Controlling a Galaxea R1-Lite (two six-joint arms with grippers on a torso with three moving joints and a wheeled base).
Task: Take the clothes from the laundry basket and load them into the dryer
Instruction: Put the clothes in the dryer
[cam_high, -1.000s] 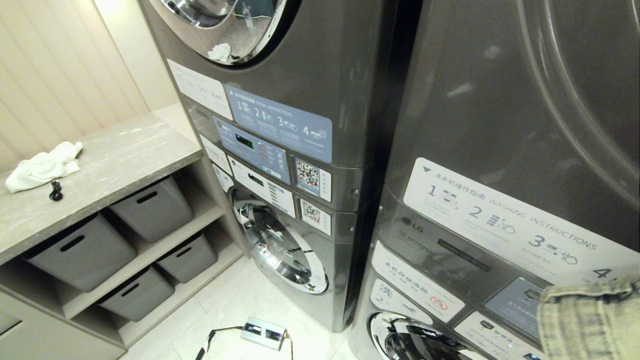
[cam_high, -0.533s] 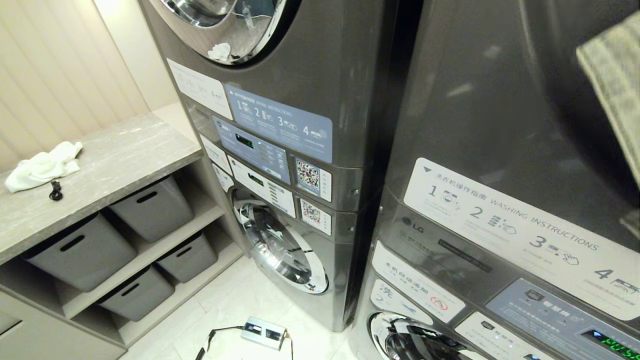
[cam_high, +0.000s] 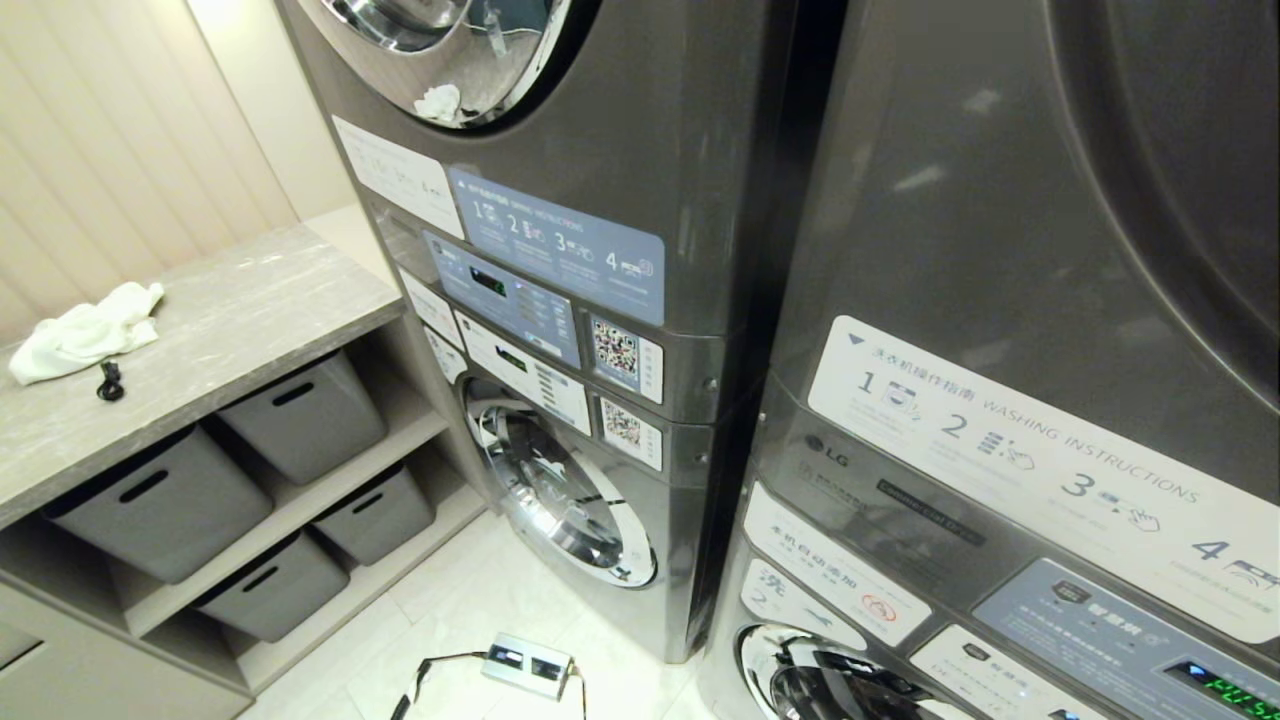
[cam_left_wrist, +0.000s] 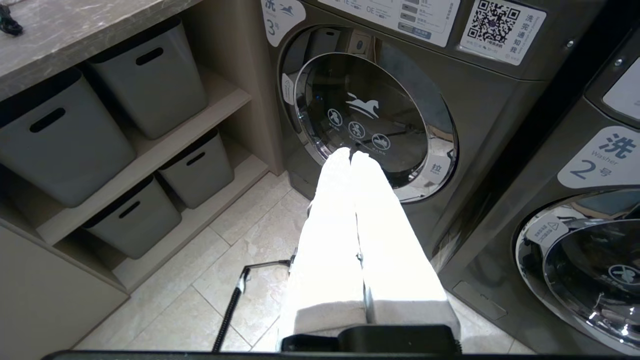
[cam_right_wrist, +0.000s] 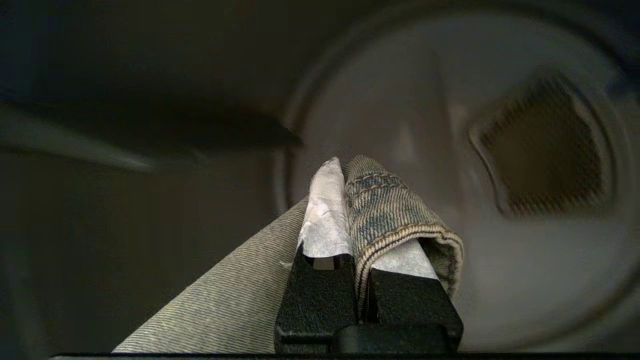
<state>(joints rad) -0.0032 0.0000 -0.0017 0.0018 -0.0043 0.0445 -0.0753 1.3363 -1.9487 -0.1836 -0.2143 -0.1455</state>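
Denim (cam_right_wrist: 385, 210), faded blue-grey with tan stitching along a thick hem, is pinched between the closed fingers of the right gripper (cam_right_wrist: 345, 170) inside the dim dryer drum (cam_right_wrist: 500, 150), a fold draped over one finger. The left gripper (cam_left_wrist: 351, 156) is closed, empty, before a washer door (cam_left_wrist: 370, 120).

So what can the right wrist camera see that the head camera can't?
Only the right wrist view shows the right gripper, shut on a denim garment, with the dark dryer drum ahead of it. Only the head view shows the white cloth on the grey counter, the grey bins beneath it, and the instruction labels. Both look at the grey laundry machines, the head view from outside.
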